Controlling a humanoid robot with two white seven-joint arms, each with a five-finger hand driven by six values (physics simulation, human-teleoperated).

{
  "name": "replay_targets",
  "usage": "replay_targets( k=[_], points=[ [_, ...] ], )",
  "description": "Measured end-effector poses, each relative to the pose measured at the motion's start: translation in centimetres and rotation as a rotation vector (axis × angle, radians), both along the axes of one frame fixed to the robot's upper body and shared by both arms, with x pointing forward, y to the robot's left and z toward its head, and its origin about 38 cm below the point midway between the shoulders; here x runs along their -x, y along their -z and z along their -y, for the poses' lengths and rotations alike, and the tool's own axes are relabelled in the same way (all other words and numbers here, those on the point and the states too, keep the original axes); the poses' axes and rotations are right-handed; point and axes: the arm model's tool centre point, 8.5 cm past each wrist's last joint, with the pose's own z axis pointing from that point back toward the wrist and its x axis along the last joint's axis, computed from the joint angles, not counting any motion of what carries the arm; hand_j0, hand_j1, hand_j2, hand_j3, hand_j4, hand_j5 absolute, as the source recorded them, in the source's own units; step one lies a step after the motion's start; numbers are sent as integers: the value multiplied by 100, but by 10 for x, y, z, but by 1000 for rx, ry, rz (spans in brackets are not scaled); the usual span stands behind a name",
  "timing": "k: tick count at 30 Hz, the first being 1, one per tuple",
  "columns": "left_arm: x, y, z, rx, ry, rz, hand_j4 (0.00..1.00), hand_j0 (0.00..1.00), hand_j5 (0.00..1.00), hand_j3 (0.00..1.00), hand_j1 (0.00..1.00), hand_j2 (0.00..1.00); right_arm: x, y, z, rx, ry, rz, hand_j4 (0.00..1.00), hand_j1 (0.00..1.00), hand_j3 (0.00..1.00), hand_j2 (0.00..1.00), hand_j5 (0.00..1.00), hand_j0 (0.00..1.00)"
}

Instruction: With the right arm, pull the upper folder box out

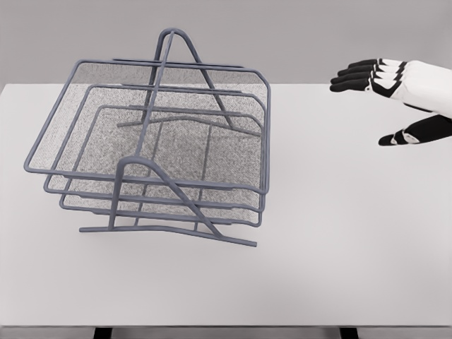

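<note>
A grey wire-mesh file rack (162,152) with three stacked trays stands on the left half of the white table (332,247). Its upper tray (85,120) is the largest in view and sits in line above the two lower ones. My right hand (378,99) hovers at the right edge of the picture, well to the right of the rack and apart from it. Its black fingers (357,74) are stretched out toward the left and the thumb (402,135) is spread below them. Nothing is in the hand.
The rack's wire feet (169,233) rest on the table toward the front. Its two arched side frames (173,39) rise at the back and front. A plain grey wall stands behind the table.
</note>
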Motion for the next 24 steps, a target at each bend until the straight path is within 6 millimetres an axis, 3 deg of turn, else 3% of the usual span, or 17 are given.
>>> replay_targets(
  k=[2,6,9,11,14,17,21,24],
  points=[
    [0,0,0,0,0,0,100,100,100,100,100,100,-3,3,-6,3,-2,21,100,100,100,100,100,100],
    [0,0,0,0,0,-1,100,100,100,100,100,100,-17,6,-38,64,-14,131,100,100,100,100,100,100],
    [0,0,0,0,0,0,100,100,100,100,100,100,-28,-11,-65,119,-58,209,100,100,100,100,100,100],
    [0,0,0,0,0,0,100,100,100,100,100,100,-35,-2,-80,152,-91,186,100,100,100,100,100,100],
    [0,0,0,0,0,0,100,100,100,100,100,100,-39,34,-99,179,-139,99,100,100,100,100,100,100],
    [0,0,0,0,0,0,100,100,100,100,100,100,-40,52,-112,186,-171,58,100,100,100,100,100,100],
    [0,0,0,0,0,0,100,100,100,100,100,100,-39,63,-121,186,-193,34,100,100,100,100,100,100],
    [0,0,0,0,0,0,100,100,100,100,100,100,-38,75,-117,196,-184,2,100,100,100,100,100,100]
  ],
)
